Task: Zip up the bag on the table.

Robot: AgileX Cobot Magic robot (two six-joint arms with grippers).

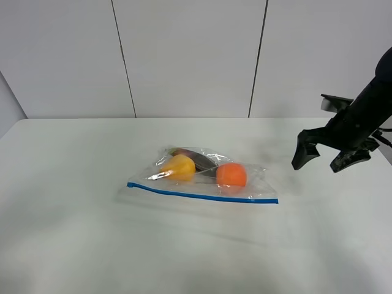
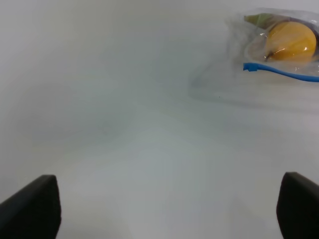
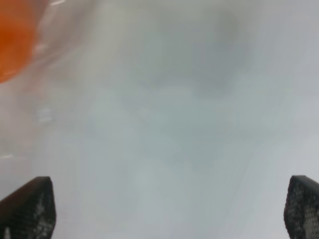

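The clear bag (image 1: 202, 174) lies flat near the middle of the white table (image 1: 73, 233), with its blue zipper strip (image 1: 202, 196) along the near edge. A yellow pear (image 1: 179, 168), an orange fruit (image 1: 231, 174) and a dark item (image 1: 199, 160) show through it. My right gripper (image 1: 323, 160) is open and empty, above the table to the right of the bag. My left gripper (image 2: 169, 209) is open and empty; the bag's pear end (image 2: 291, 42) and zipper end (image 2: 251, 66) lie ahead of it. The right wrist view shows the orange fruit (image 3: 12, 40) at its edge.
A grey panelled wall (image 1: 190, 55) stands behind the table's far edge. The left arm is out of the exterior high view.
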